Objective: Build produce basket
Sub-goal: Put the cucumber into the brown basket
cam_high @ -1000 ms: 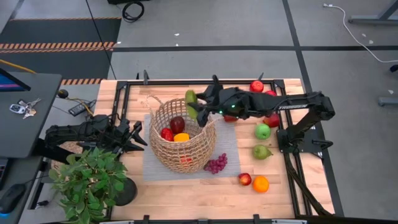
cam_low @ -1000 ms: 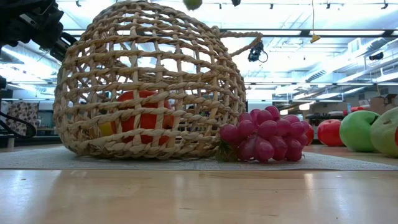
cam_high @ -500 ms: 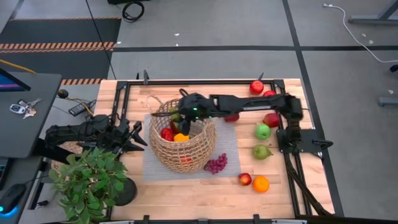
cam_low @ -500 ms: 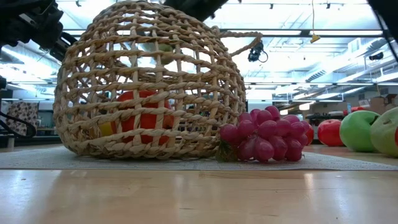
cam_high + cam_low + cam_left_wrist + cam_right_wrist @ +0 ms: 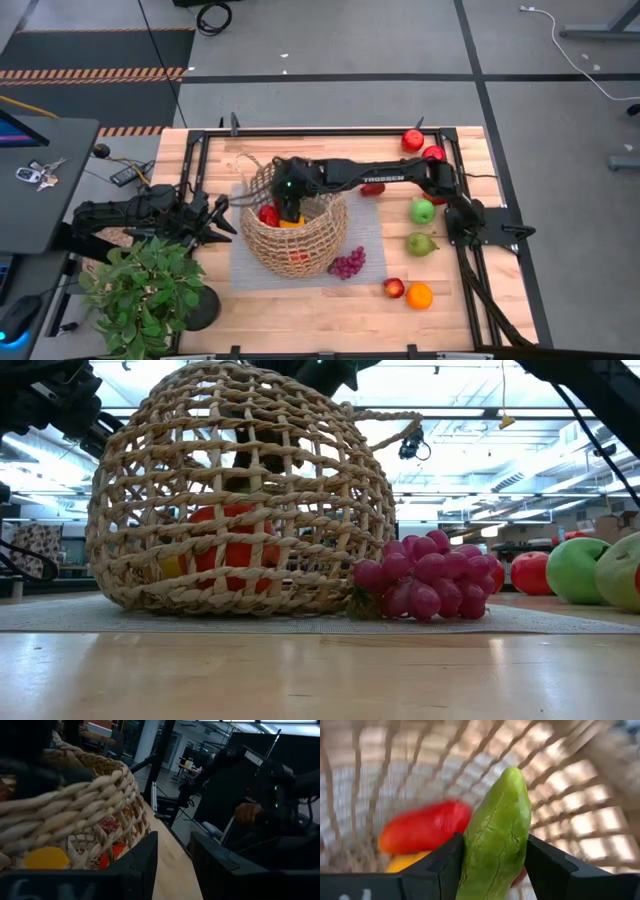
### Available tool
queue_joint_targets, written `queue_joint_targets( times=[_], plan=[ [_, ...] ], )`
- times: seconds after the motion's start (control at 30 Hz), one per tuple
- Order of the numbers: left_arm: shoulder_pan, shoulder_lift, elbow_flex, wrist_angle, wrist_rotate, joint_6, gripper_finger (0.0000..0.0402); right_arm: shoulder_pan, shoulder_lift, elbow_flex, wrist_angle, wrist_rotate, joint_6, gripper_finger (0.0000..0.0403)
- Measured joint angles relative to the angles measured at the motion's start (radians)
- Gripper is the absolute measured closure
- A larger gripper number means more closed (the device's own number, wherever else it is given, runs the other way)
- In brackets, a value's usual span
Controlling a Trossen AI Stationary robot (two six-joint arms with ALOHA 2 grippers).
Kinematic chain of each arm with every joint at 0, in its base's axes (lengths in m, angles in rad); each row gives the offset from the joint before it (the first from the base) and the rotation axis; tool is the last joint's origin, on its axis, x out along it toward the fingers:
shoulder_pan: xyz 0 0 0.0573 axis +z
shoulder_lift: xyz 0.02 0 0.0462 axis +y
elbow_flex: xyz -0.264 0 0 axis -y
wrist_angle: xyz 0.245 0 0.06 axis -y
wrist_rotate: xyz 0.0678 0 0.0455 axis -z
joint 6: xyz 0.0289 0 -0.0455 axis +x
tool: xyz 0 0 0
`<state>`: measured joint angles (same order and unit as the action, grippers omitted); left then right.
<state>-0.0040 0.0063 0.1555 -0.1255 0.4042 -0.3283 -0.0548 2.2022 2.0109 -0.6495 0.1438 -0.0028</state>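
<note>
At the near edge of the bench (image 5: 300, 310), an orange (image 5: 419, 295) and a small red apple (image 5: 394, 287) lay side by side toward the right. A potted plant (image 5: 140, 290) stood at the near left corner. Just beyond the fruit, a bunch of purple grapes (image 5: 425, 575) rested on the grey mat (image 5: 245, 270), touching the foot of the basket (image 5: 295, 245).

The wicker basket sat on the mat near the middle of the bench. Inside it lay a red fruit (image 5: 268, 214) and a yellow one (image 5: 402, 862), with a red piece (image 5: 422, 827) seen through the right wrist view. The right end effector (image 5: 290, 205) reached down inside the basket's mouth, its fingers (image 5: 442, 870) pressed against both sides of a long green item (image 5: 497, 837), which it held above the produce already there.

To the right of the basket, a pear (image 5: 421, 243) and a green apple (image 5: 423, 211) lay on the wood beside the right arm's base. Farther back sat two more red apples (image 5: 413, 139).

The left end effector (image 5: 215, 220) waited just left of the basket, high over the bench; its fingers (image 5: 135, 867) stood a little apart with nothing between them, and the basket's woven wall filled the wrist view beside them.
</note>
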Motion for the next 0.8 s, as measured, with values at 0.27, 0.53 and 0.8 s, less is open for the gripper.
queue_joint_targets(
  times=[0.27,0.53,0.8],
  plan=[
    [0.0,0.013,0.0,-0.004,-0.001,-0.001,0.028,0.049,0.055,-0.001,0.005,0.005,-0.08,0.0201],
    [0.0,0.021,0.0,-0.003,0.0,0.0,0.028,0.055,0.084,-0.001,0.005,0.014,-0.113,0.0201],
    [0.0,0.021,0.0,0.0,0.0,0.0,0.028,0.055,0.089,-0.002,-0.005,0.033,-0.113,0.0182]
  ],
)
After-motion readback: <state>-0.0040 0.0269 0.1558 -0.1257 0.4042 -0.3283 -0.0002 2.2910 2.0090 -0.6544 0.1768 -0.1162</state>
